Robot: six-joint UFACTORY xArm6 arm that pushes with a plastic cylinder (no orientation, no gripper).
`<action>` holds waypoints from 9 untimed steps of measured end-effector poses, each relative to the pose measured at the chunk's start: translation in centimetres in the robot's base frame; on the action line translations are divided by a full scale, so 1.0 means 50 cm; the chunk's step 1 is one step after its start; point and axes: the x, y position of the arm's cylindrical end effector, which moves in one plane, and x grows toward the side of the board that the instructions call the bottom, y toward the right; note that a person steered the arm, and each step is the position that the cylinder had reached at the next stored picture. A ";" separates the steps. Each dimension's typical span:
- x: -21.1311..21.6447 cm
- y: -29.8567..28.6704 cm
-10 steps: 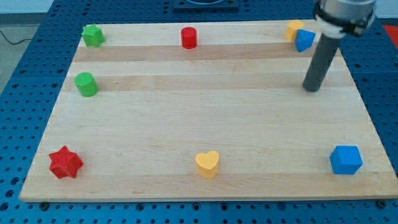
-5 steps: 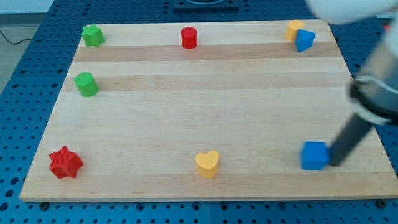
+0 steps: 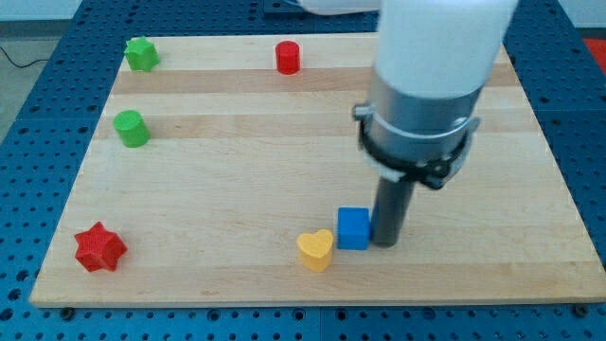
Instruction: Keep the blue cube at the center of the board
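The blue cube (image 3: 353, 228) sits low on the wooden board (image 3: 237, 170), a little right of the board's middle line and near the view's bottom edge. My tip (image 3: 385, 242) touches the cube's right side. The yellow heart (image 3: 315, 250) lies just left of and below the cube, almost touching it. The arm's big white and grey body hides the board's top right corner.
A red cylinder (image 3: 287, 58) stands at the top middle. A green star-like block (image 3: 142, 54) is at the top left, a green cylinder (image 3: 131, 128) below it. A red star (image 3: 99, 248) lies at the bottom left.
My tip went from the top right down to the blue cube at the bottom right and has pushed it left along the bottom, up to the yellow heart.
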 end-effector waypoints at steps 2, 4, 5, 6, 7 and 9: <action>-0.083 -0.162; -0.204 -0.226; -0.165 -0.264; -0.233 -0.335; -0.335 -0.341; -0.329 -0.387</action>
